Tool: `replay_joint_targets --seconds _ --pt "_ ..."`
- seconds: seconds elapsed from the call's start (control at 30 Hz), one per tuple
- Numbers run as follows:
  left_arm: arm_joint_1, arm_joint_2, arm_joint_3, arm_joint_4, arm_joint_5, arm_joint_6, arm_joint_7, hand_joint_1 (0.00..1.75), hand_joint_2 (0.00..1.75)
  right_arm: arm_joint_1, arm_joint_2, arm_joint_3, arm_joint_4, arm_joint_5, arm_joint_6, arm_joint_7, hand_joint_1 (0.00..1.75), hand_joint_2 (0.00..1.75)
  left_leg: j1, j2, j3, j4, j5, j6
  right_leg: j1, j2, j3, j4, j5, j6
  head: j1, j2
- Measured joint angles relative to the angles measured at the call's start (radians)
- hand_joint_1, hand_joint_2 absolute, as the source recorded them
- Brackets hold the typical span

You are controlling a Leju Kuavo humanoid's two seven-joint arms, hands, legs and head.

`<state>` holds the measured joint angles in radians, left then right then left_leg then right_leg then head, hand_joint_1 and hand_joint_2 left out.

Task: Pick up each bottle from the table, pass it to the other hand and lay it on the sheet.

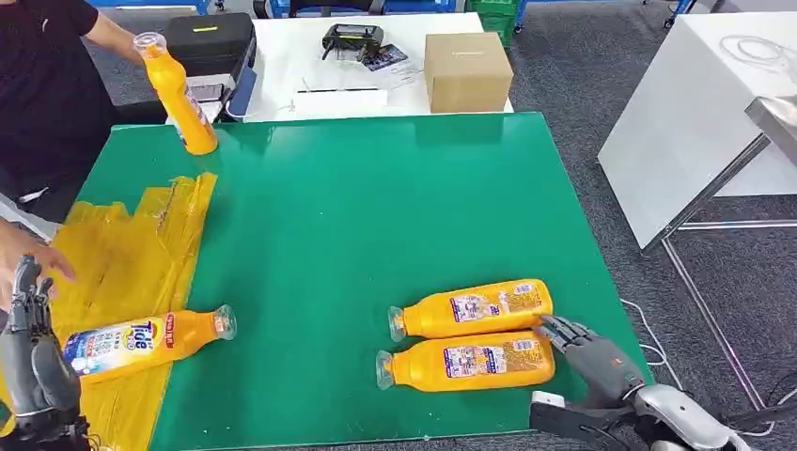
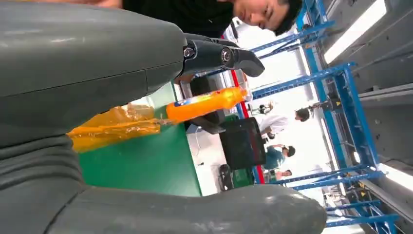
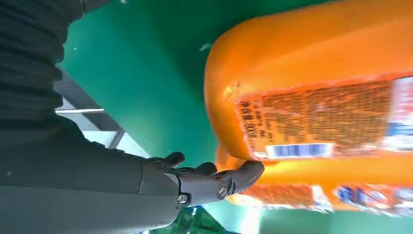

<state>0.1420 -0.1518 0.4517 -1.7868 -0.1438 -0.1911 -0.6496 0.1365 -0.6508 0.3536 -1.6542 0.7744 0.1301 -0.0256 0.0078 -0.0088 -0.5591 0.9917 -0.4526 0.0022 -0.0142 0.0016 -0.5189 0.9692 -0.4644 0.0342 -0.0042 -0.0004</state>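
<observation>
Two orange bottles lie side by side at the table's front right, the farther one (image 1: 475,310) and the nearer one (image 1: 470,364) (image 3: 316,97), caps to the left. My right hand (image 1: 587,352) is open at their bases, its fingers (image 3: 219,180) spread right beside the nearer bottle; contact is unclear. A third bottle (image 1: 141,343) lies across the edge of the yellow sheet (image 1: 122,254). My left hand (image 1: 28,357) (image 2: 219,53) is raised over the sheet's front left, open and holding nothing. A fourth bottle (image 1: 179,94) (image 2: 204,105) stands upright on the table's far left corner.
The person stands at the far left, with one hand (image 1: 33,249) just beyond my left hand. Behind the green table (image 1: 376,207) is a white table with a cardboard box (image 1: 467,70) and a black case (image 1: 211,42). Another white table (image 1: 695,113) stands to the right.
</observation>
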Motion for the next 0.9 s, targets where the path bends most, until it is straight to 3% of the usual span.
replay_joint_targets --seconds 0.9 --pt "-0.016 0.003 -0.018 0.027 0.024 -0.019 0.006 0.00 0.00 -0.138 0.103 0.032 0.153 0.040 0.033 -0.056 0.00 1.75 0.000 0.000 0.001 0.000 0.000 0.000 0.000 0.000 0.001 0.000 0.000 0.000 0.000 0.000"
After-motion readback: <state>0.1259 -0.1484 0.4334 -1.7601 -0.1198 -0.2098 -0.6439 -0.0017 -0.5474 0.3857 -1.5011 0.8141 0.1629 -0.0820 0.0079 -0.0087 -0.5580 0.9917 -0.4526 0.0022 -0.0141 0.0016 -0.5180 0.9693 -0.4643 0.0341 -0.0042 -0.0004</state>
